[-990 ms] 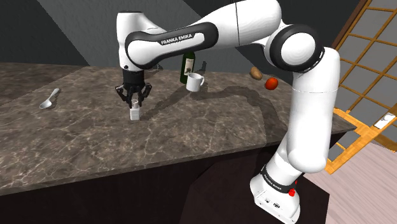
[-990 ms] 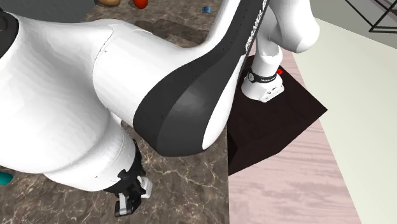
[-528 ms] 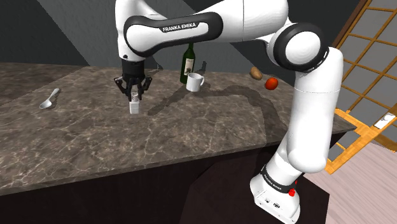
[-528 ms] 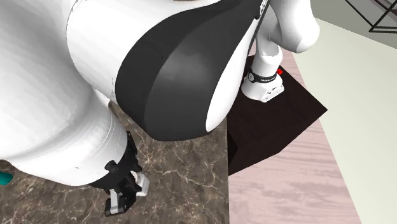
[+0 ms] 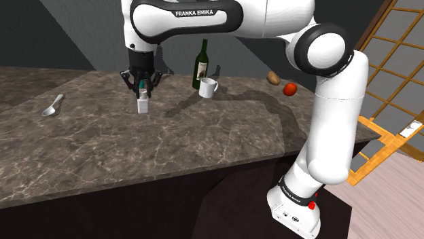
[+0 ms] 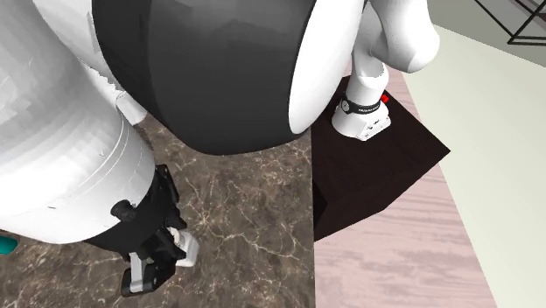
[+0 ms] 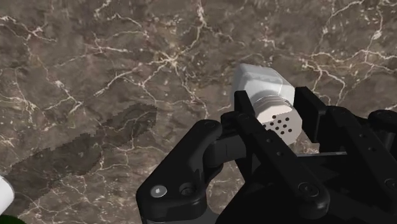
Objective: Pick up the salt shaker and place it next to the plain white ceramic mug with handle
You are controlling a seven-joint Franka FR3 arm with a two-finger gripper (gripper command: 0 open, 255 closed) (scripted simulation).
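Here, the black gripper (image 5: 141,87) points down at the dark, veined marble countertop (image 5: 204,146). Its two fingers are closed onto the salt shaker (image 5: 143,104) and clasp it at the perforated cap (image 7: 280,121), so that the shaker's white body projects beyond the fingertips toward the stone. Gripper and shaker lie to the shoulder view's left of the white handled mug (image 5: 208,87), well apart from it. A dark green wine bottle (image 5: 202,64) stands just behind the mug. A brown potato (image 5: 273,77) and a red round fruit (image 5: 290,89) lie to the mug's right in that view. A grey spoon (image 5: 53,105) lies far to the mug's left, beyond the shaker.
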